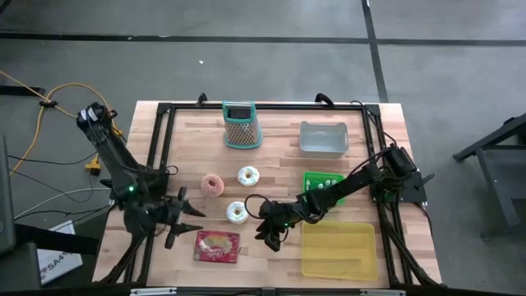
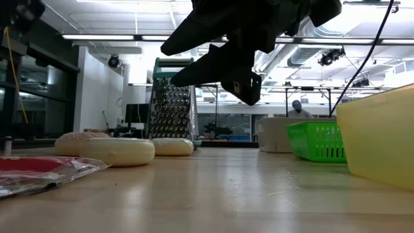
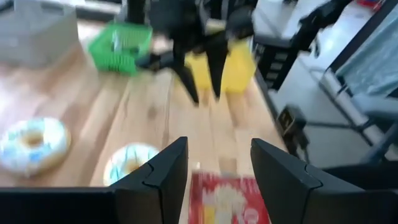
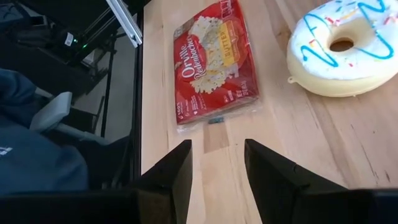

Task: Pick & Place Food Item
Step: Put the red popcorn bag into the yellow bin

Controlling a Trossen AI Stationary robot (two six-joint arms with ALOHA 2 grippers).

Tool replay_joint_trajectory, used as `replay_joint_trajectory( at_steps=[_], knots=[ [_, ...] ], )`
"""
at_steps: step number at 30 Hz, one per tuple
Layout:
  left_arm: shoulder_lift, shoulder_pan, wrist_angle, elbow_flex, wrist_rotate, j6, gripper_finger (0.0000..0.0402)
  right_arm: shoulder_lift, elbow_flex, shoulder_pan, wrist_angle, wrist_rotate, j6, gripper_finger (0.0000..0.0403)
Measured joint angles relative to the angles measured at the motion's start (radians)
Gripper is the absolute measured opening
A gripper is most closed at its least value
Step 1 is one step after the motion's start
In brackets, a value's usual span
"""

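On the near part of the wooden table (image 1: 271, 131), a red popcorn packet (image 1: 217, 246) lies flat, a little left of the middle. The right gripper (image 1: 268, 237) hangs just to the right of it, above the wood, its two fingers (image 4: 174, 180) apart with nothing between them; past them the wrist view shows the packet and a white frosted doughnut (image 4: 339, 53) lying close together. The left gripper (image 1: 182, 220) hovers just left of the packet, near the table's left rail, its fingers (image 3: 163, 177) partly open and empty too, pointing across toward the right arm.

Three doughnuts sit in the middle of the table: a pink one (image 1: 213, 185) to the left, a white one (image 1: 248, 175) beside it, and another white one (image 1: 237, 212) nearer, just above the packet's right corner. Farther back stands a metal grater (image 1: 241, 125) with teal trim, upright. To the right of it is a grey bin (image 1: 323, 139), and nearer from that a small green basket (image 1: 321, 186). A yellow tray (image 1: 339, 251) fills the near right corner.
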Motion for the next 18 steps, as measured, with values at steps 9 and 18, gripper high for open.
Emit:
replay_joint_trajectory(
  at_steps=[9,18],
  knots=[
    [0.166,-0.007,-0.053,0.000,0.159,-0.257,0.0170,0.000,0.000,0.000,-0.001,0.035,-0.028,0.0133],
    [0.254,-0.007,-0.141,0.000,0.404,-0.503,0.0170,0.000,0.000,0.007,-0.020,0.052,-0.028,0.0133]
  ],
)
